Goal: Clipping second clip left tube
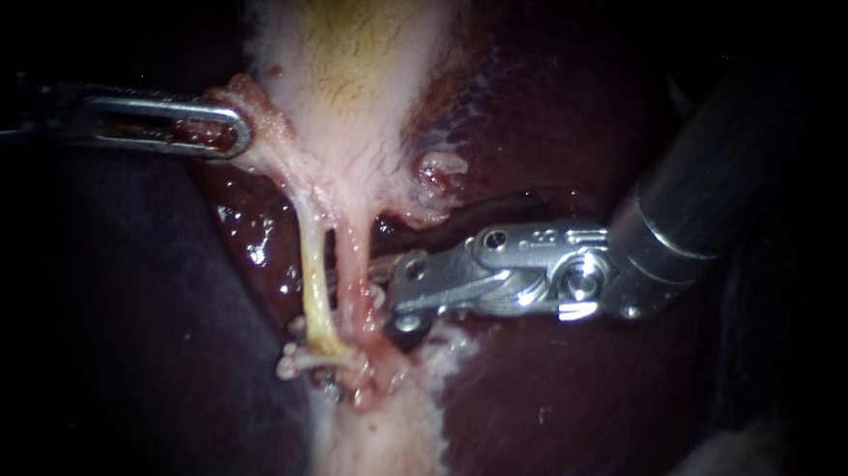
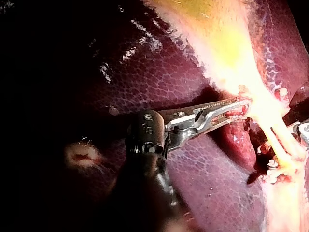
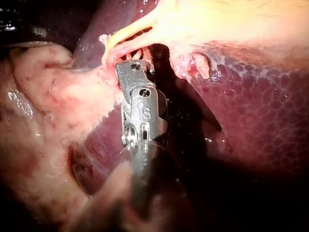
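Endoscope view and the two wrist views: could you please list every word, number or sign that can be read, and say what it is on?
On the liver and the gallbladder: no words, numbers or signs.
On the right instrument: the engraved letters "IS" on its wrist piece.
On the left instrument, holding the gallbladder's edge: nothing legible.

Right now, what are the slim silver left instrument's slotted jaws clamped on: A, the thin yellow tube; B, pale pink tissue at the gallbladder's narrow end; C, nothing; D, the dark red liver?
B: the left instrument has both jaws pressed on the pale pink tissue, well away from the yellow tube.
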Controlling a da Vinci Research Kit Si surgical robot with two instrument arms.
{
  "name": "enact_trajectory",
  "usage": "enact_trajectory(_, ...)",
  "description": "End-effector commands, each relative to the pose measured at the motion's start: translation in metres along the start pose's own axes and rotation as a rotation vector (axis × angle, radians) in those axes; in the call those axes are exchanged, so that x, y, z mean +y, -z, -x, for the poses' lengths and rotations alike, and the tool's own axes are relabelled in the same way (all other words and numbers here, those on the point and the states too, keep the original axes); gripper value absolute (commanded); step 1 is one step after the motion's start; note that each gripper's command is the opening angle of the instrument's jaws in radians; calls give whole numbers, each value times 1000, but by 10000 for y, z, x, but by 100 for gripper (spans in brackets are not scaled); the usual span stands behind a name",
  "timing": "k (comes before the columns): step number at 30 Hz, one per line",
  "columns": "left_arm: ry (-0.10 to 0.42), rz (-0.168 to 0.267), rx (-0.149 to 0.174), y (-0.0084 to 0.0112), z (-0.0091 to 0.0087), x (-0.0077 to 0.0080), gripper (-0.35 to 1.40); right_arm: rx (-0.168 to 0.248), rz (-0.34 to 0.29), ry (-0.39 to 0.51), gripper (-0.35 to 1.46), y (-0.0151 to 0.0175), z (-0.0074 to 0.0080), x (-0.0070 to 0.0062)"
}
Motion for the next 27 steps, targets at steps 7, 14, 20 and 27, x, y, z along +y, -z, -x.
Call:
enact_trajectory(7, 0, 0, 0, 0, 0, 0, -35, 0, -1, 1, 18, 2, 2, 1)
enact_trajectory(14, 0, 0, 0, 0, 0, 0, -35, 0, 5, 2, 24, 8, 10, 13)
enact_trajectory(20, 0, 0, 0, 1, 0, 0, -35, 7, 38, 1, 27, 20, 19, 32)
enact_trajectory(27, 0, 0, 0, 1, 0, 0, -35, -23, 88, -2, 28, 32, 27, 47)
